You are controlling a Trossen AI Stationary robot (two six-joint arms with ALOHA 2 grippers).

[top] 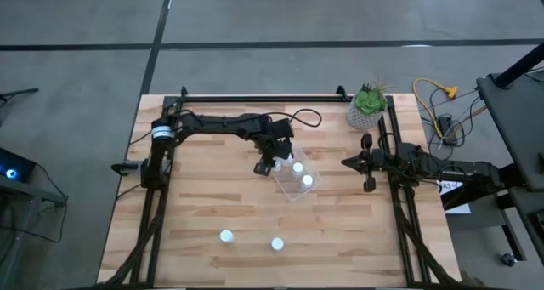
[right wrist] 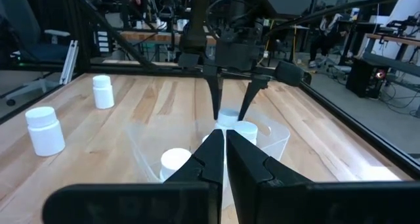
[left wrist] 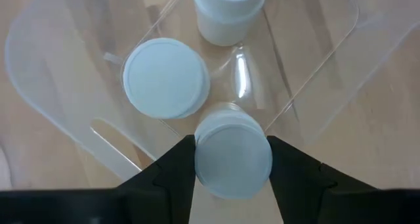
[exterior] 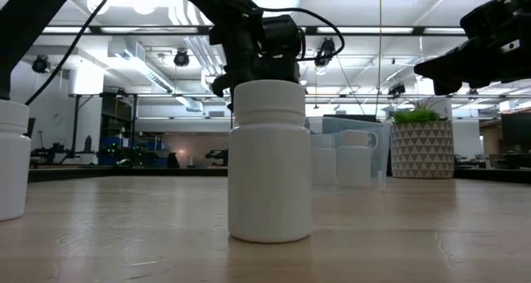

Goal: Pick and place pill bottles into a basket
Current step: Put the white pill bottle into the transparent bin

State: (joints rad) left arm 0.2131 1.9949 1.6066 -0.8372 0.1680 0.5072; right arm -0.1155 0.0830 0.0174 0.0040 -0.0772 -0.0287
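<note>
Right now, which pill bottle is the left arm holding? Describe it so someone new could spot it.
Find the clear basket in the middle of the wooden table, near the potted plant. The left gripper hangs over its edge, its fingers on either side of one pill bottle. Three other bottles stand inside the basket untouched; this one alone sits between fingers.

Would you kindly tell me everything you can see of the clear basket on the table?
The basket is a clear, see-through plastic tub, rectangular with rounded corners, open on top, resting on the wooden table near its middle. Three white pill bottles stand inside it. The left gripper hangs over its edge, fingers around a fourth bottle. Whether that bottle touches the tub cannot be told.
</note>
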